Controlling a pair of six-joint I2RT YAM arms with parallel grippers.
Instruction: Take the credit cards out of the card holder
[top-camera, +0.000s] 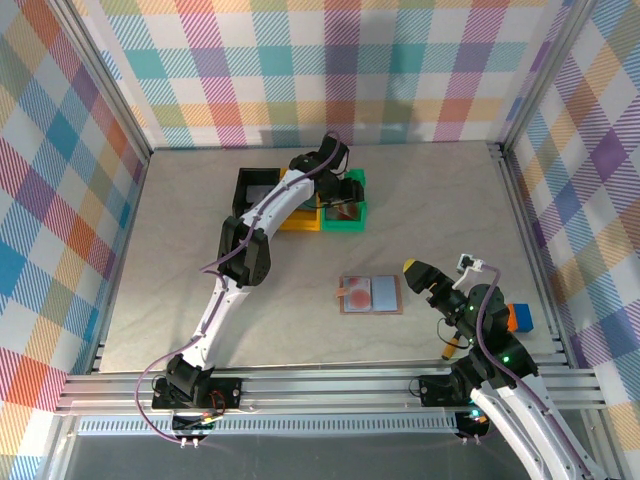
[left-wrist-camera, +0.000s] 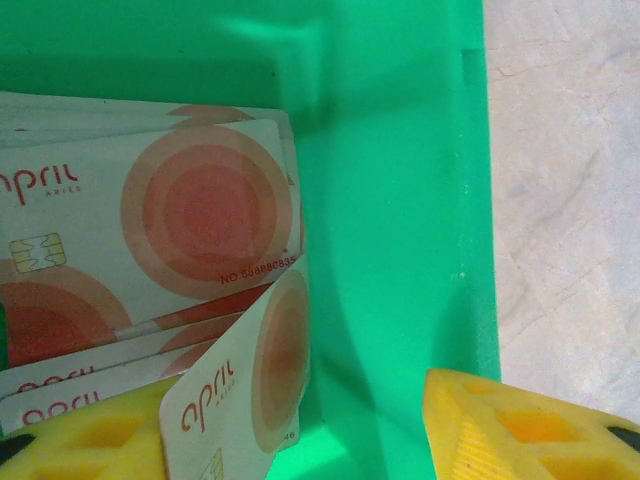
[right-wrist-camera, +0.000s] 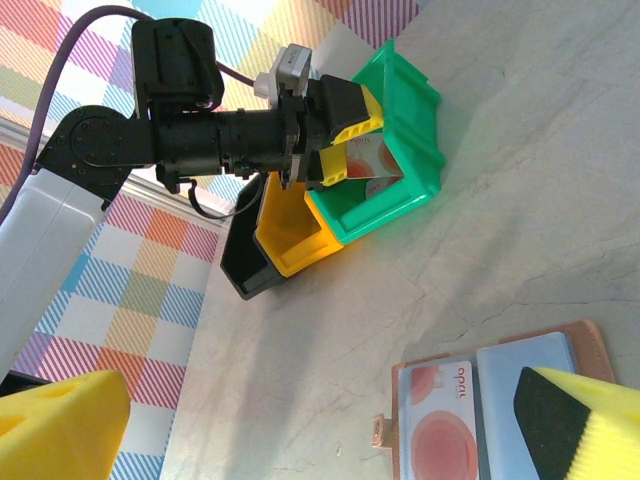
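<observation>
Dropping 1 credit card (left-wrist-camera: 250, 390) into the green bin (left-wrist-camera: 400, 200), the left end effector (left-wrist-camera: 300, 425) stands parted, card loose against 1 jaw. Next move: fetch the red-spotted card (right-wrist-camera: 440, 415) showing in the card holder (right-wrist-camera: 592, 338), open on the worktop (top-camera: 450, 200). Right end effector (right-wrist-camera: 320, 425) gapes wide near it. Whether the blue side (right-wrist-camera: 525, 385) hides more is unclear.

The right fingers (right-wrist-camera: 60, 430) stand wide apart with nothing gripped. Close beside the right-hand finger, the card holder (right-wrist-camera: 597, 345) lies open on the surface (right-wrist-camera: 520, 230), a red-spotted card (right-wrist-camera: 438, 425) in its farther half. A green bin (right-wrist-camera: 425, 110) stands well ahead.
</observation>
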